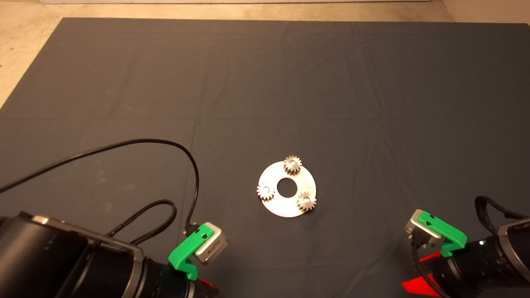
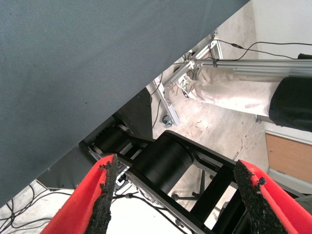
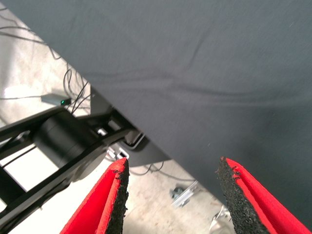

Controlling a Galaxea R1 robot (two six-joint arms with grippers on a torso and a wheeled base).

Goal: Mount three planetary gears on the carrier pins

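- My left gripper is parked at the lower left edge of the mat, its two red fingers spread wide apart and holding nothing.
- My right gripper waits at the lower right edge of the mat, fingers likewise parted and empty.
- The silver disc lies flat on the mat between my two grippers, a little farther out than either of them and well apart from both.
- All three planetary gears sit on the disc, spaced around its central hole: one on the far edge, one on the left edge, one on the near right edge.
- A bright carrier pin shows through each gear's centre hole.
- My left wrist view looks past the mat's edge to the robot's base, aluminium framing and a person's leg.
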